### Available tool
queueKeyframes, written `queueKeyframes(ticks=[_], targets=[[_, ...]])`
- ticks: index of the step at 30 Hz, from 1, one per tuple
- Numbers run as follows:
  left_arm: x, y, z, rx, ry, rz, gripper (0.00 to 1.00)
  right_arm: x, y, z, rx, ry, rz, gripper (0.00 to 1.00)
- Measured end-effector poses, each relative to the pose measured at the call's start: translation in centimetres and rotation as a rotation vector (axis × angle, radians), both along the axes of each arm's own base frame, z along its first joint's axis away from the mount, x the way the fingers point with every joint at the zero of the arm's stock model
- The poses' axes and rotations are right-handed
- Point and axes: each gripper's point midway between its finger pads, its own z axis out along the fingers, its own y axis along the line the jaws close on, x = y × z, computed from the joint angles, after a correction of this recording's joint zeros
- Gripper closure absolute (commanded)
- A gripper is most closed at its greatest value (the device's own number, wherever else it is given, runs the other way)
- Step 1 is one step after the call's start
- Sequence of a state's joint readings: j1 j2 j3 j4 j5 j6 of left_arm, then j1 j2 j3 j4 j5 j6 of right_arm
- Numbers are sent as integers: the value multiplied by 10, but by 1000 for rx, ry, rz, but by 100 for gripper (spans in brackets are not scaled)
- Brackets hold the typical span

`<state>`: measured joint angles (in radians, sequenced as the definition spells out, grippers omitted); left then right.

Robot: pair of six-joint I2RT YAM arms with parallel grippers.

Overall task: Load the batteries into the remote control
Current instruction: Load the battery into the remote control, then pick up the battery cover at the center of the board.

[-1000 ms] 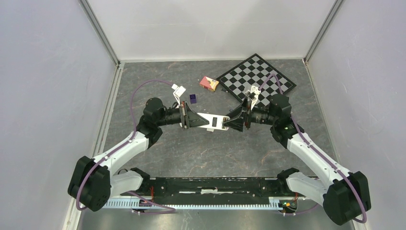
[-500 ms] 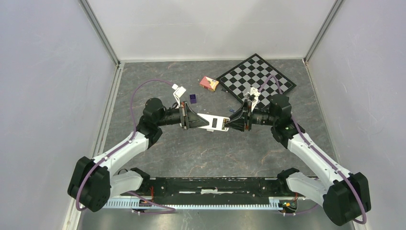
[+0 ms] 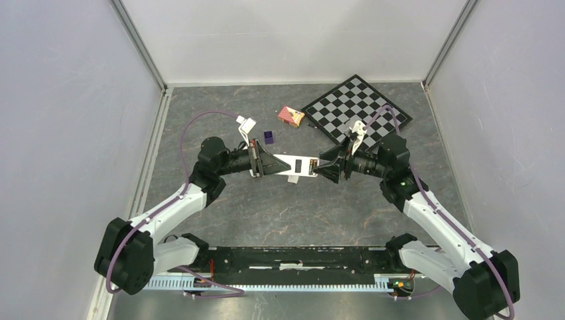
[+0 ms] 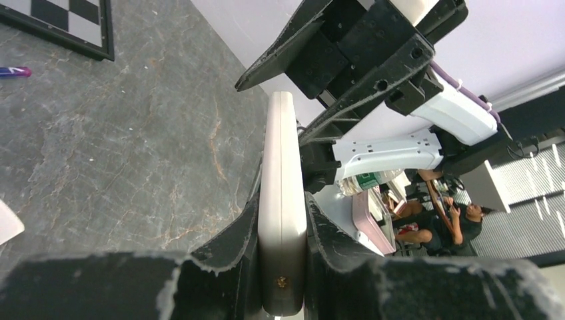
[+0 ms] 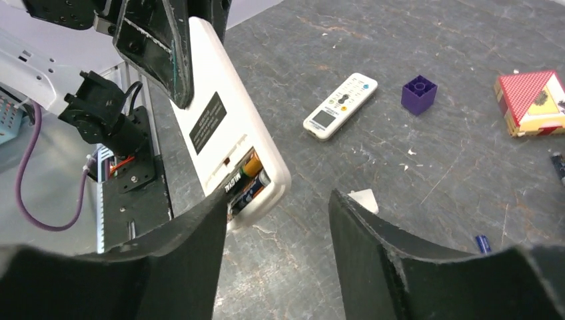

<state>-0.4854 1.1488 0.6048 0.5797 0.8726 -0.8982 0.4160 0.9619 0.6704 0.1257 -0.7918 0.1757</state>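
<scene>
The right gripper [image 5: 278, 195] is found with jaws apart and nothing held, its arm stretched level toward its partner. Just ahead of it, the remote control [image 5: 220, 113] is clamped edgewise by the left gripper [image 4: 283, 207]. 2 batteries [image 5: 248, 179] are seen in the bay. They should be pressed home squarely, with the remote held rigid.

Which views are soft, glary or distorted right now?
Top external: even diffuse light, faint shadows, sharp throughout. Left wrist: left fingers soft at the bottom edge, remote control crisp, background bright, wide-angle stretch. Right wrist: right fingers dark and slightly soft; batteries in the bay readable, no glare.
</scene>
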Motion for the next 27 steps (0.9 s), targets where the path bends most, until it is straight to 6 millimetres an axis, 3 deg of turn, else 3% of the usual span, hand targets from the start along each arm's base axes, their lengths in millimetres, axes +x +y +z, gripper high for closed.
queueKeyframes(ticks=[5, 10, 13, 17, 22, 27], targets=[[14, 8, -7, 29, 46, 96, 98, -3, -2, 1, 57, 31, -24, 16], [38, 28, -10, 48, 80, 248, 98, -6, -2, 22, 156, 36, -47, 18], [54, 46, -13, 73, 104, 381, 98, 6, -2, 16, 163, 72, -105, 19], [70, 72, -31, 149, 163, 561, 98, 23, 10, -27, 23, 93, -171, 13], [76, 97, -55, 250, 225, 707, 98, 30, 32, -94, -286, 11, -88, 13], [75, 108, -69, 321, 262, 750, 98, 63, 36, -144, -518, -34, -41, 13]])
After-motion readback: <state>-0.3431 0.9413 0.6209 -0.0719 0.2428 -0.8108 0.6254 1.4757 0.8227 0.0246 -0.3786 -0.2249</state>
